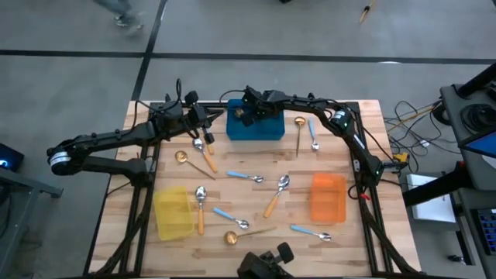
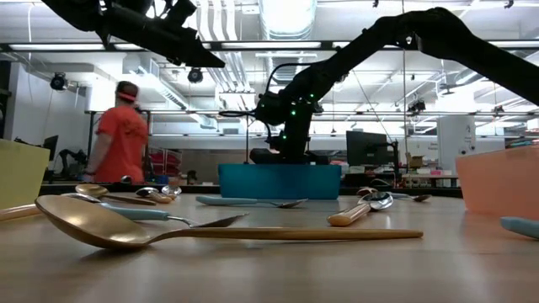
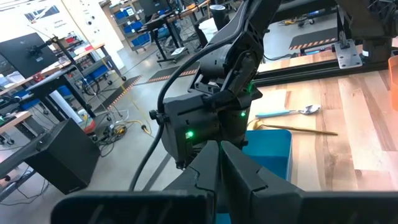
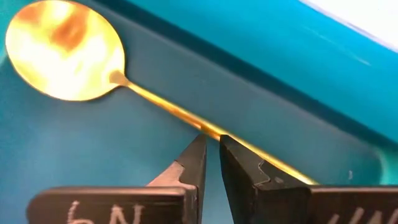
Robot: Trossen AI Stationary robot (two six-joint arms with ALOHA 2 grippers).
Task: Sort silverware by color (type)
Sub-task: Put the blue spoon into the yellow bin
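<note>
Now right gripper (image 4: 210, 163) inside blue bin (image 1: 267, 130), fingers just above thin handle of gold spoon (image 4: 65, 53). Judgement: spoon lies released in bin. Left gripper (image 1: 203, 116) closed, empty, beside bin.

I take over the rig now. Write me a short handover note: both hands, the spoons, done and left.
Right hand: over the blue bin, empty, just above a gold spoon lying inside it.
Left hand: shut, empty, raised left of the blue bin.
Done: one gold spoon is in the blue bin; the yellow bin and the orange bin look empty.
Left: blue-handled, orange-handled and gold spoons lie scattered on the table.
</note>
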